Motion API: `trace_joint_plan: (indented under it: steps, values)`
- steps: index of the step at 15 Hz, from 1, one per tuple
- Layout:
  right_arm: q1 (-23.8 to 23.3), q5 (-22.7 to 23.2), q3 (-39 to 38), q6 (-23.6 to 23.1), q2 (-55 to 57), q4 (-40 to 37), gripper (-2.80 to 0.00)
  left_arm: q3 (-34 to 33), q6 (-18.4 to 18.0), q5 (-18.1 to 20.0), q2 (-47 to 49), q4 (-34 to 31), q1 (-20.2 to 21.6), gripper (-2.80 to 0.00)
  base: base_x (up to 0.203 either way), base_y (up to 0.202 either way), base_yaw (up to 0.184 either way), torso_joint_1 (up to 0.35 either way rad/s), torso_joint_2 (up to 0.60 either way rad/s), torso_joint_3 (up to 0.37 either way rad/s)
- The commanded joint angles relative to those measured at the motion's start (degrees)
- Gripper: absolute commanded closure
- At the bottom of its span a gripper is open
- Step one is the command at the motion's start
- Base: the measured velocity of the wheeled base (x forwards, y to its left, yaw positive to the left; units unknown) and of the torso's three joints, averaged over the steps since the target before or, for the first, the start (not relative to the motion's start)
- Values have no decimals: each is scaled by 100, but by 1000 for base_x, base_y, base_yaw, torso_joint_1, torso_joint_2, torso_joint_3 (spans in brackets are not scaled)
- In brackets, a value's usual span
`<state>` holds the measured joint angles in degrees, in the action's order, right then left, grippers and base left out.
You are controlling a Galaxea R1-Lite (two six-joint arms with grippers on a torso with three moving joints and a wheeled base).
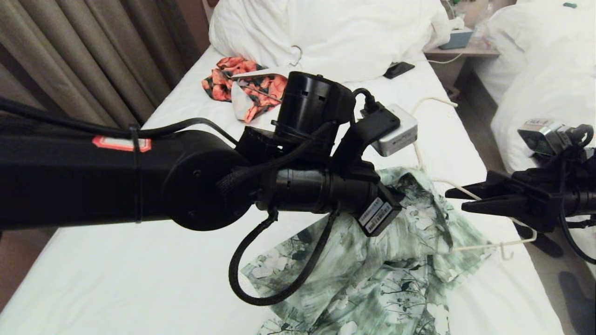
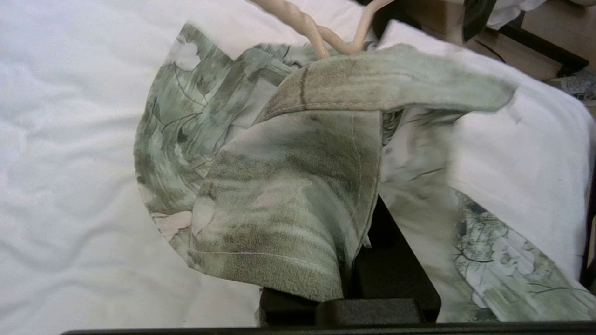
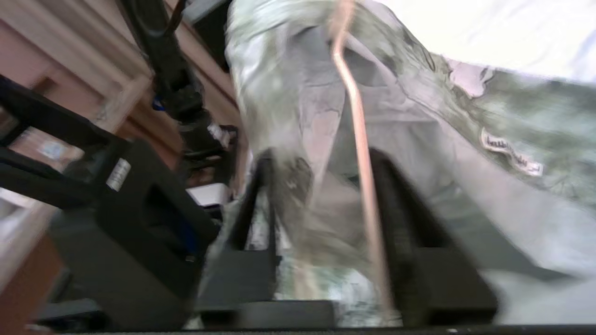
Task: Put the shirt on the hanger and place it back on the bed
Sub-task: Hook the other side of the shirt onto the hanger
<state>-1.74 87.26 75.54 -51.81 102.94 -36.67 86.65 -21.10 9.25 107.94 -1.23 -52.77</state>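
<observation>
The green and white flowered shirt (image 1: 372,274) lies crumpled on the white bed (image 1: 116,279), its collar end lifted. My left gripper (image 1: 393,195) reaches across from the left and is shut on a fold of the shirt (image 2: 288,195) near the collar; cloth covers its fingertips (image 2: 386,260). The cream wire hanger (image 1: 493,244) sticks out of the shirt on the right, hook near the bed's edge. Its twisted neck (image 2: 316,37) rises behind the collar. My right gripper (image 1: 455,201) is open at the shirt's right side. The hanger wire (image 3: 363,186) passes between its fingers.
An orange-and-black garment (image 1: 242,83) with a white hanger (image 1: 295,56) lies by the pillows (image 1: 326,32). A white box with a cable (image 1: 396,132) sits on my left wrist, a dark phone (image 1: 398,70) farther back. A second bed (image 1: 545,74) stands across a narrow aisle on the right.
</observation>
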Motion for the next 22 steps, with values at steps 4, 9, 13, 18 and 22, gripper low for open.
trace_joint_plan:
  steps: [4, 9, 13, 18, 22]
  values:
    - [-323, -23, 157, -1, -309, -492, -280, -185, 263, -11, -155, 0, 37, 0, 0, 0, 0, 0, 0, 0]
    - [-858, -549, -138, 10, -624, -804, 0, -621, 1408, -658, -801, 9, 40, 0, 0, 0, 0, 0, 0, 0]
    - [-920, -1490, -215, 520, -944, -911, 0, -896, 1838, -996, -1418, 9, 13, 0, 0, 0, 0, 0, 0, 0]
    - [-1637, -1950, -255, 584, -1336, -1873, 0, -1022, 2107, -1274, -1973, 9, 7, 0, 0, 0, 0, 0, 0, 0]
    - [-2583, -2720, -686, 584, -1412, -2217, 0, -1150, 2392, -1259, -2058, 9, -22, 0, 0, 0, 0, 0, 0, 0]
